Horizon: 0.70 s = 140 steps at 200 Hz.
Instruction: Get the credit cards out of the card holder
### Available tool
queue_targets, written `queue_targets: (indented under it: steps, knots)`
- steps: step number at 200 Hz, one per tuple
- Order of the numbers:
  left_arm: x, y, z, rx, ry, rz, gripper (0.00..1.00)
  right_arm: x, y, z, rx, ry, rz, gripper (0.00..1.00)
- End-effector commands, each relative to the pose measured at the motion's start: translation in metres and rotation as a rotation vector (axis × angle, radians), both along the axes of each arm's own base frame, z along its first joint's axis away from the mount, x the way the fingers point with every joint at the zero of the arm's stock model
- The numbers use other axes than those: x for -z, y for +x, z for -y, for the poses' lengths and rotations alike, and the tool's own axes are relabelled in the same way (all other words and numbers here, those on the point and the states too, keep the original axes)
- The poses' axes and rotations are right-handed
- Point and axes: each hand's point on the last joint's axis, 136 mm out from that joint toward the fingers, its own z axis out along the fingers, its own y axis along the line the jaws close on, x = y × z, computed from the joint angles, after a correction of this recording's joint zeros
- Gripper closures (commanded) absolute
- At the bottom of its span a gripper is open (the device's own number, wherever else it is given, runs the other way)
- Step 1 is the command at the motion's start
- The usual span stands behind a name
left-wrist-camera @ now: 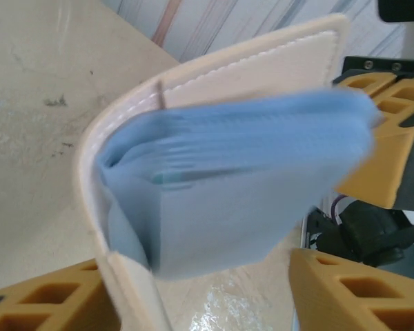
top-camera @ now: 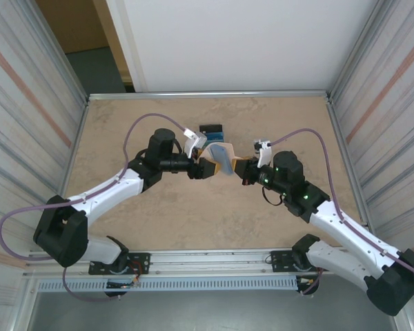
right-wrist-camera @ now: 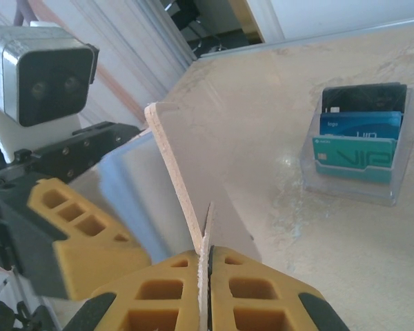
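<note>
Two white-and-black arms meet nose to nose above the middle of the surface [top-camera: 159, 227], elbows bowed outward. The left arm [top-camera: 103, 189] angles up and rightward from its base, its black wrist level and pointing right. The right arm [top-camera: 338, 227] mirrors it, wrist pointing left, with small green lights glowing on its joints. The left end effector [top-camera: 205, 167] has its yellow fingers [left-wrist-camera: 48, 303] spread wide, with one flap of the card holder [top-camera: 224, 157] standing between them, close against one finger. The right end effector [right-wrist-camera: 207, 276] is pinched tight on the thin edge of the other flap, its yellow fingers nearly touching.
</note>
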Motion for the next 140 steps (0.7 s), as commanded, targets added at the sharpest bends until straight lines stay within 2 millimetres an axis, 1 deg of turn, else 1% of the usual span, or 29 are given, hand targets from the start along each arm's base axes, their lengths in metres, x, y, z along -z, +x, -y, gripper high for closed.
queue_targets:
  steps: [1,19,33,46,62,74,85,91,98,116,129,140]
  knots:
    - [-0.014,0.005,0.0,-0.027,-0.007,0.049,0.52,-0.026,0.001,0.003,0.029,0.041,0.052,1.0]
    - [-0.015,0.006,0.0,-0.029,-0.012,0.048,0.73,-0.026,0.002,0.003,0.034,0.042,0.048,1.0]
    - [-0.016,0.005,0.001,-0.025,-0.016,0.05,0.84,-0.024,0.002,0.002,0.032,0.041,0.043,1.0]
    - [-0.017,0.005,0.001,-0.021,-0.021,0.049,0.9,-0.022,0.002,0.001,0.027,0.037,0.034,1.0]
    - [-0.02,0.003,0.002,-0.012,-0.028,0.048,0.93,-0.018,0.002,-0.001,0.014,0.02,0.024,1.0]
    - [-0.021,0.002,0.002,-0.002,-0.028,0.039,0.93,-0.014,0.001,-0.003,-0.002,-0.002,0.017,0.87]
    - [-0.022,0.001,0.002,0.005,-0.023,0.023,0.96,-0.011,-0.002,-0.006,-0.032,-0.022,0.021,0.69]
    - [-0.021,0.002,0.002,0.01,-0.022,0.006,0.97,-0.008,-0.003,-0.007,-0.047,-0.035,0.022,0.57]
    - [-0.024,0.002,0.002,0.021,-0.032,-0.011,0.98,-0.006,-0.005,-0.009,-0.063,-0.048,0.027,0.49]
    - [-0.027,0.001,0.0,0.056,-0.068,-0.066,0.99,-0.002,-0.009,-0.012,-0.107,-0.082,0.04,0.34]
    - [-0.028,0.0,-0.001,0.076,-0.088,-0.095,1.0,0.0,-0.012,-0.016,-0.151,-0.102,0.054,0.28]
    - [-0.029,-0.001,-0.002,0.083,-0.093,-0.098,1.0,0.001,-0.014,-0.019,-0.176,-0.112,0.06,0.26]
